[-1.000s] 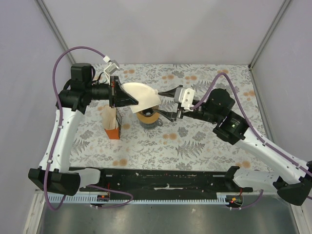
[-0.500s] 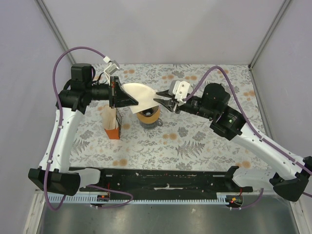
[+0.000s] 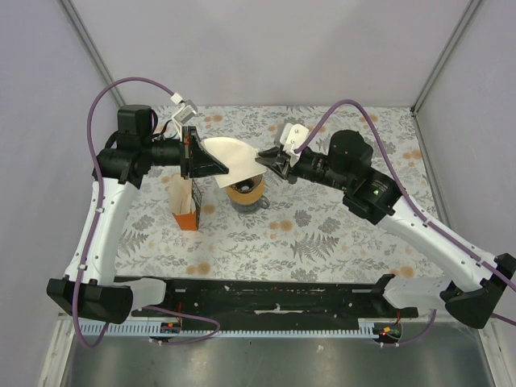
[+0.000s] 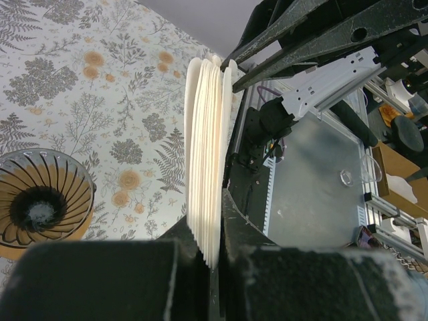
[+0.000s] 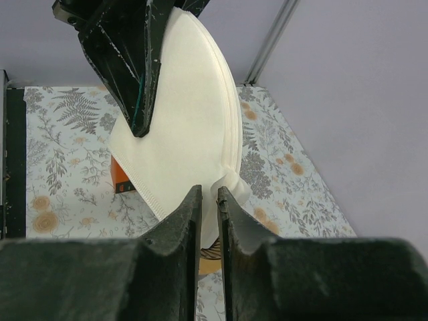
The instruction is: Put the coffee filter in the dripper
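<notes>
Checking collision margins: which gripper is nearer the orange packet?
Left. The left gripper, holding the filters, hangs just above and behind the packet; the right gripper is farther off, beyond the dripper, at the filters' far edge.

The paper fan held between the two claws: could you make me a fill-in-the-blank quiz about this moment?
1. The left gripper holds a stack of coffee filters, coloured ____.
2. The right gripper is closed on the stack's outer ____.
3. The dripper beneath them has no filter inside: it is ____.
4. The orange packet stands under the ____ arm.
Missing words: white; edge; empty; left.
</notes>
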### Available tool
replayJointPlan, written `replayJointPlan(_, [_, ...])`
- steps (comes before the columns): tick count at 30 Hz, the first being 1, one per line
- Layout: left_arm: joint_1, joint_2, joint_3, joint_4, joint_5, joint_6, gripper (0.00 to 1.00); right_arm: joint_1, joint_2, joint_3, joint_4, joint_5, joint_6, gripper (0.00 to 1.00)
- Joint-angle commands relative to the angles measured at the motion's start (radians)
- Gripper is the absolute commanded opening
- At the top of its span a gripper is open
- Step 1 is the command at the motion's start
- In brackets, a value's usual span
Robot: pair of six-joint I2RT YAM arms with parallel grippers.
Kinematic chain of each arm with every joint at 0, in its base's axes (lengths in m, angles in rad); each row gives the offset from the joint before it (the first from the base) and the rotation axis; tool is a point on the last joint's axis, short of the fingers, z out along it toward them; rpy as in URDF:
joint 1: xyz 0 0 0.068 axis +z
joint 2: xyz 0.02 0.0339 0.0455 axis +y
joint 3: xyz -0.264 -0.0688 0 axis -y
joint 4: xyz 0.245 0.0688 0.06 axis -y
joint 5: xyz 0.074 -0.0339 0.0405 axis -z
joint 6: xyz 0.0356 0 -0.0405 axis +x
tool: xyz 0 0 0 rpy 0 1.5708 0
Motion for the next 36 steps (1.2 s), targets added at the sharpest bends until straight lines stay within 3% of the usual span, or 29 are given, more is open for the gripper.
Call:
replayJointPlan(1, [-0.008,-0.023,0.013,0.005,0.011,0.029,0.02,-0.008,0.002,0.046,0.009,0.01,0.027,0.21])
replayJointPlan(12, [-0.01,-0.02,0.011,0.004,0.006,0.029,0.02,-0.01,0.029,0.077,-0.004,-0.05,0.042,0.15])
replayJointPlan(20, [-0.01,-0.016,0.01,0.004,-0.03,0.032,0.02,-0.009,0.028,0.088,-0.027,-0.179,0.049,0.1])
replayJointPlan(24, [-0.011,-0.014,0.01,0.004,-0.034,0.032,0.02,-0.01,0.032,0.089,-0.03,-0.258,0.049,0.19])
replayJointPlan(31, [-0.013,-0.016,0.008,0.005,-0.032,0.032,0.02,-0.01,0.077,0.123,-0.024,-0.271,0.073,0.29])
replayJointPlan(36, [-0.011,-0.017,0.006,0.005,-0.032,0.035,0.02,-0.01,0.101,0.141,-0.017,-0.275,0.096,0.45])
